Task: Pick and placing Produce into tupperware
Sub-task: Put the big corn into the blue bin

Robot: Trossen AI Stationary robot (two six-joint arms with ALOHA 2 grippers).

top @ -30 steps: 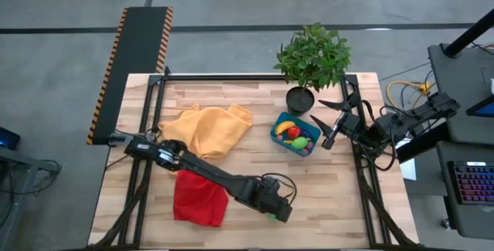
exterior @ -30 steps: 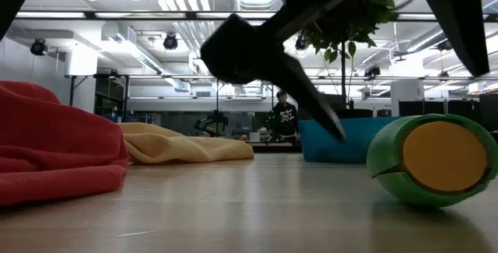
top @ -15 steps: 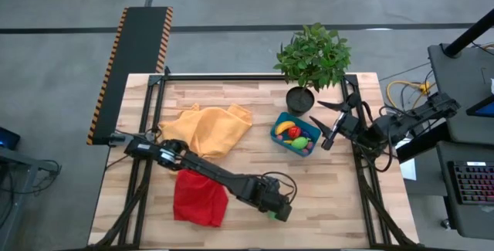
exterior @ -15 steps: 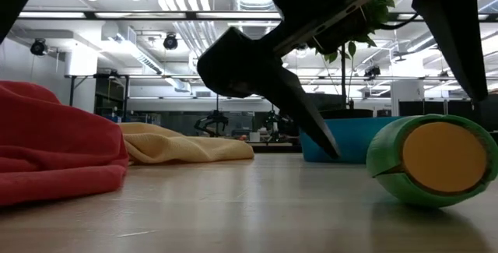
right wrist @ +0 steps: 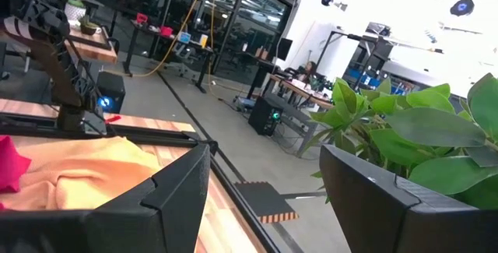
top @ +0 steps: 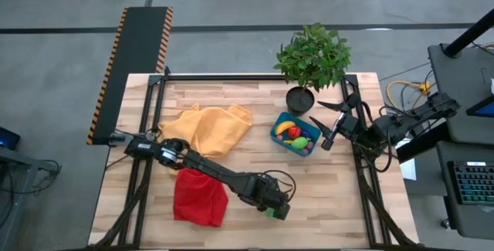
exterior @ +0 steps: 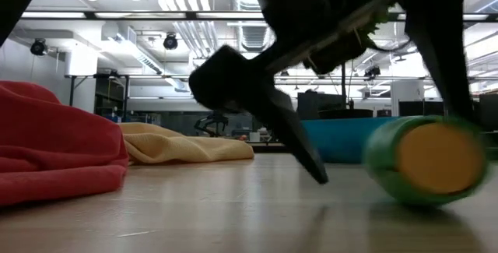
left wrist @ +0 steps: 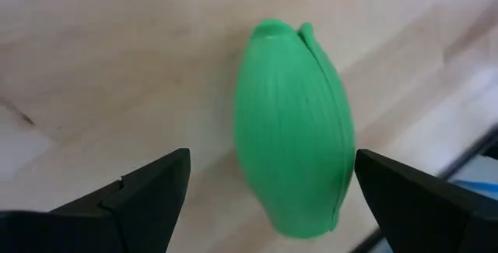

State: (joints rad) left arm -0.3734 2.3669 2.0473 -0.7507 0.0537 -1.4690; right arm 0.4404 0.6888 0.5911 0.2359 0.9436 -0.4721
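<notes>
A green toy piece [left wrist: 292, 128] with a yellow cut face [exterior: 424, 158] lies on its side on the wood near the table's front edge [top: 272, 212]. My left gripper [left wrist: 268, 198] is open, low over the table, with one finger on each side of this piece [exterior: 264, 105]. The teal tupperware [top: 296, 136] stands at the right and holds a banana, a red tomato and a green piece. My right gripper [top: 328, 123] is open and empty, above the table just right of the tupperware. My left gripper comes at the green piece from above, slanting, with its fingers across the piece. One finger [left wrist: 412, 198] stands right against the piece's side [left wrist: 346, 167]. I cannot tell whether it touches. The piece lies on the table.
A potted plant [top: 311, 62] stands at the far edge behind the tupperware. A yellow-orange cloth [top: 207, 130] lies at the middle left and a red cloth [top: 199, 197] at the front left, beside my left arm. Bare wood lies between the green piece and the tupperware.
My left gripper has come down around the green piece, its fingers staying open. The piece has shifted a little on the table and shows blurred in the low view.
</notes>
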